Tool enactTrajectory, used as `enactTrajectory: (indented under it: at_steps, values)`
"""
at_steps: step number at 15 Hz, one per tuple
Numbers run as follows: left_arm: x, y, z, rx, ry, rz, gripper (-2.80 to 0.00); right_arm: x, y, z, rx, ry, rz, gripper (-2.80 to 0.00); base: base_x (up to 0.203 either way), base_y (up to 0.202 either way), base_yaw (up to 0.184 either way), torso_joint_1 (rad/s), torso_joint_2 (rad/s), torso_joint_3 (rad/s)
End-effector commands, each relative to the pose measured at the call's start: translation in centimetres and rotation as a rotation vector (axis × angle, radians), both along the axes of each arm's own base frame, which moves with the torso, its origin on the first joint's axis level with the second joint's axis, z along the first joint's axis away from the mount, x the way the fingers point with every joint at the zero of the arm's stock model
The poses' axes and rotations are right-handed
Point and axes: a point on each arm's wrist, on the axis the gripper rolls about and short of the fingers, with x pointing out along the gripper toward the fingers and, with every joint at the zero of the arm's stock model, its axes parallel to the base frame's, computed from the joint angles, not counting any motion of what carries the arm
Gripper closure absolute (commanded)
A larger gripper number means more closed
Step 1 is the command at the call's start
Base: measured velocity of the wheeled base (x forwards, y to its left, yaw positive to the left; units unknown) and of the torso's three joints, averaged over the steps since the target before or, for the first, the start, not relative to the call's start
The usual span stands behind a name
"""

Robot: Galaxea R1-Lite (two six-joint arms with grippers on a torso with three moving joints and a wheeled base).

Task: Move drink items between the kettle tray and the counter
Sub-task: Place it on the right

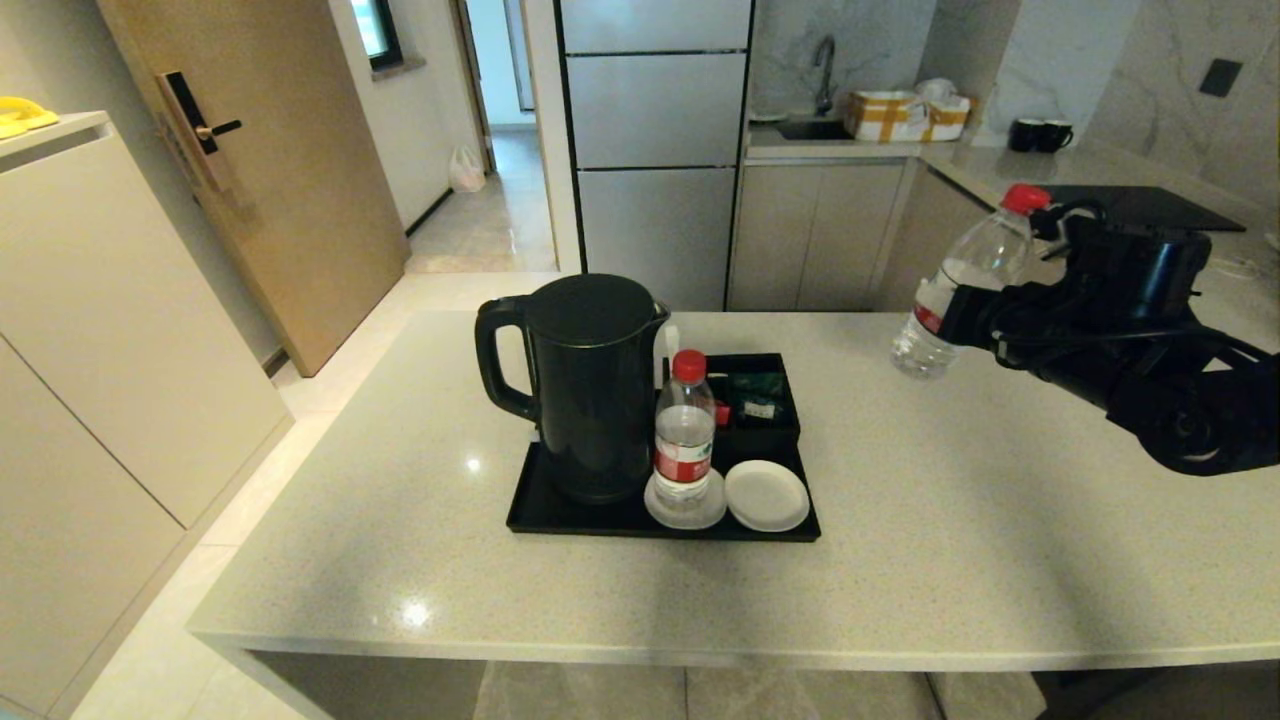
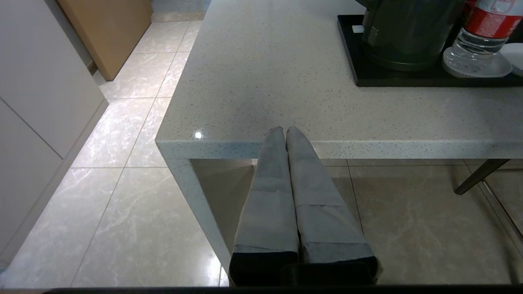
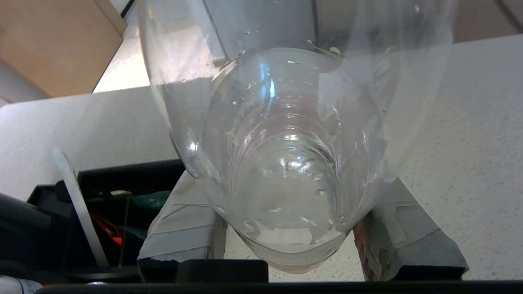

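1. Bottle (image 1: 958, 290), tilted, hangs above the counter (image 1: 1000, 520) right of the kettle tray (image 1: 560, 515), pinched by the right gripper (image 1: 965, 315).
2. Tilted release could topple it.
3. Left gripper (image 2: 284, 132), fingers pressed together, idles at the counter's near edge.

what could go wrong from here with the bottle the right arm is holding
1. The right gripper holds the water bottle tilted above the counter; set down at that angle, it may topple.
2. If carried to the kettle tray, it could knock the second bottle standing on a white coaster beside the kettle.
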Motion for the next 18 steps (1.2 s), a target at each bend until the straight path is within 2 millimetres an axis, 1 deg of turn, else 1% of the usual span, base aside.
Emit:
enactTrajectory:
  at_steps: [1,10,18]
  values:
    - [0.01,0.0,0.03,0.002,-0.002,0.001,0.0,0.16,0.04,-0.28,0.0,0.005,0.001,0.0,0.0,0.0,0.0,0.0,0.0,0.0]
    - [0.02,0.0,0.02,-0.004,-0.003,0.003,0.0,0.23,0.05,-0.4,0.0,0.007,0.004,0.0,0.0,-0.008,-0.001,0.001,0.0,0.0]
    - [0.02,0.0,0.02,-0.006,-0.003,0.003,0.0,0.25,0.06,-0.55,0.0,0.013,0.007,0.0,0.0,-0.183,0.0,0.003,0.0,0.002]
